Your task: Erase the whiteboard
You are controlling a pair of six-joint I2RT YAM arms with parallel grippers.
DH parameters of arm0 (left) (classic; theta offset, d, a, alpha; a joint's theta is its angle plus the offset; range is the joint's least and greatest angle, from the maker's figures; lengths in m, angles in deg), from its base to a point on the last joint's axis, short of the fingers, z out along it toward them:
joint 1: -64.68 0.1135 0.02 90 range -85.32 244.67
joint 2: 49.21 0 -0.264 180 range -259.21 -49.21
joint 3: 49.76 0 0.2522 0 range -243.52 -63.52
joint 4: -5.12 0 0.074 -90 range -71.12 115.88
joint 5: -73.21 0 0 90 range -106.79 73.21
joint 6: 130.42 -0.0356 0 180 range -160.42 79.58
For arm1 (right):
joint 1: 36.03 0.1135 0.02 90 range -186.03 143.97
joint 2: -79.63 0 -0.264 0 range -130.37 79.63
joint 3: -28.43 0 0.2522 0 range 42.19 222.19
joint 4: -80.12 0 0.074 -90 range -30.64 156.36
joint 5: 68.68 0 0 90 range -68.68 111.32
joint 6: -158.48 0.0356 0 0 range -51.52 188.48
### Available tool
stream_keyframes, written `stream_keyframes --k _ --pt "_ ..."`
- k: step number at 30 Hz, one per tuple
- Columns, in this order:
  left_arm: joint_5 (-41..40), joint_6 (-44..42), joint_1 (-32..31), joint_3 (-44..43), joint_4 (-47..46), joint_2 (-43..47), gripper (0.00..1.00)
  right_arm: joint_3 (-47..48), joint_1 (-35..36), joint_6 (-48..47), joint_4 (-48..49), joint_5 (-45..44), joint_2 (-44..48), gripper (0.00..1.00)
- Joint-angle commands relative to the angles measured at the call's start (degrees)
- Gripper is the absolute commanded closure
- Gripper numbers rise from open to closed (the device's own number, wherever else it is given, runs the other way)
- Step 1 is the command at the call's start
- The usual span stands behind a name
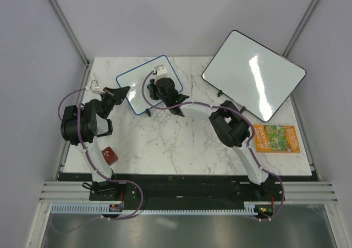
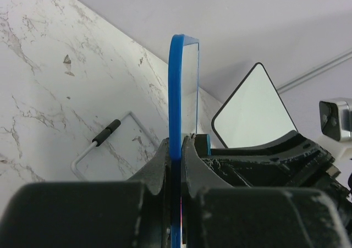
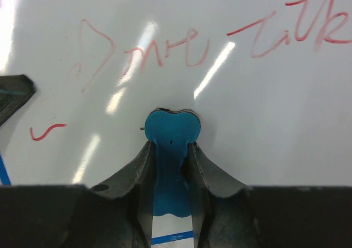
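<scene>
My left claw (image 2: 176,152) is clamped on the blue rim of the small rectangular whiteboard with rounded corners (image 2: 177,88). Seen from that wrist the board stands edge-on, running straight out from between the 2 fingers. To the left of this claw, a bent wire stand with a black sleeve (image 2: 104,143) lies flat on the white marble counter (image 1: 165,143). Beyond it to the right stands a larger black-rimmed whiteboard (image 2: 253,110), well apart from the small one.

My right claw (image 3: 169,146) is closed on a blue eraser pad with a rounded, lobed end (image 3: 171,128). The pad sticks out past the fingertips, and its end meets the small board's white face as far as I can tell. Red marker scribbles (image 3: 165,53) run across the surface beyond the pad and to either side of it, and 1 short red stroke (image 3: 47,131) sits off to the claw's left.

From overhead, a colourful printed booklet (image 1: 276,138) lies near the right arm's elbow, and a small reddish-brown block (image 1: 110,155) sits beside the left arm.
</scene>
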Motion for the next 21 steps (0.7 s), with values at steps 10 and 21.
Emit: stream_keyframes --k 10,21 --pt "0.65 -5.74 -0.68 0.21 -10.3 -2.37 0.98 2.37 8.49 1.21 -4.65 7.09 -5.16 1.0" --pt "0.47 -5.83 -0.68 0.47 -10.56 -2.37 0.98 7.54 8.93 0.43 -6.75 3.13 -6.13 1.0"
